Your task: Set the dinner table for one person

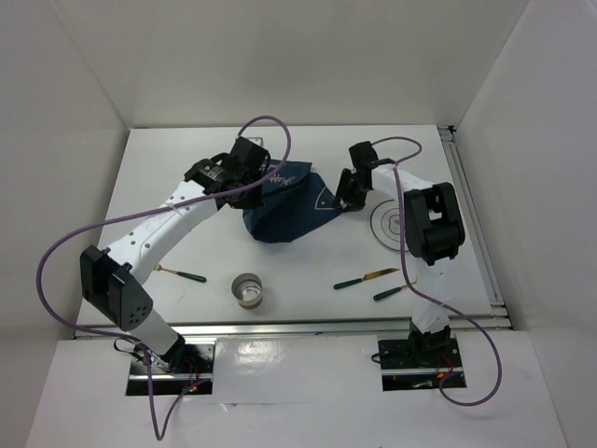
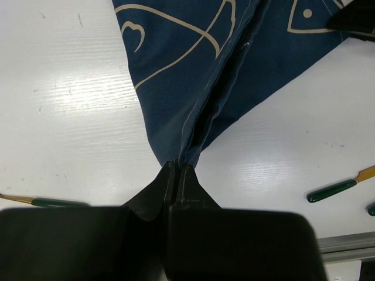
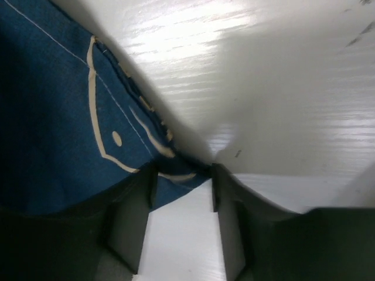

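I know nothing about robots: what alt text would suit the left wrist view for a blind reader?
The left arm's fingers are shut on the folded edge of a navy placemat with cream line drawings, over a white table. A green-handled utensil lies at lower right, a second utensil at lower left.

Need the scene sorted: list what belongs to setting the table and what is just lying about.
For the job: dinner table, navy placemat, plate, glass, three green-handled cutlery pieces.
Lying about: nothing loose; only the arms' purple cables.
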Controlling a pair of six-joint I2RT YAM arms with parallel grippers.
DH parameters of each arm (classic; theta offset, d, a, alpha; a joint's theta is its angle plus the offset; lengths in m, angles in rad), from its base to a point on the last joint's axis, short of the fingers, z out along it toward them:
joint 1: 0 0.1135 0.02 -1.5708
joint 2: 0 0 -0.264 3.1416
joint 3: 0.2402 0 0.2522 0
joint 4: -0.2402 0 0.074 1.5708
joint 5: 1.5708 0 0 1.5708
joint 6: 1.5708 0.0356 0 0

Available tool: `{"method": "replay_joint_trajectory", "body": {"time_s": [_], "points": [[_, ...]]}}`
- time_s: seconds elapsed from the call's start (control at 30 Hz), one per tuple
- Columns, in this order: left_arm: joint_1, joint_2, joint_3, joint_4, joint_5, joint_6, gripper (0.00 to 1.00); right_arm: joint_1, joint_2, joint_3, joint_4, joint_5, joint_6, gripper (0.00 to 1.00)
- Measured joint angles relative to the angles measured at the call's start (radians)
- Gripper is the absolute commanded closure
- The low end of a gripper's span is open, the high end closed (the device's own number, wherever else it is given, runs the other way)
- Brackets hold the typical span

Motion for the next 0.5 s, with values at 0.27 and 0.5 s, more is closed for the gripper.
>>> {"method": "replay_joint_trajectory", "body": {"time_s": [0.27,0.5], "points": [[0.061,-0.025,0.009,-0.019,0.037,0.001,1.0,0.052,0.016,0.027,-0.021,0.011,0.021,1.0],[0.2,0.029,0.326,-0.133,0.097,0.023,1.0,0.053,-0.097,0.143,-0.066,0.026,0.0,1.0]]}}
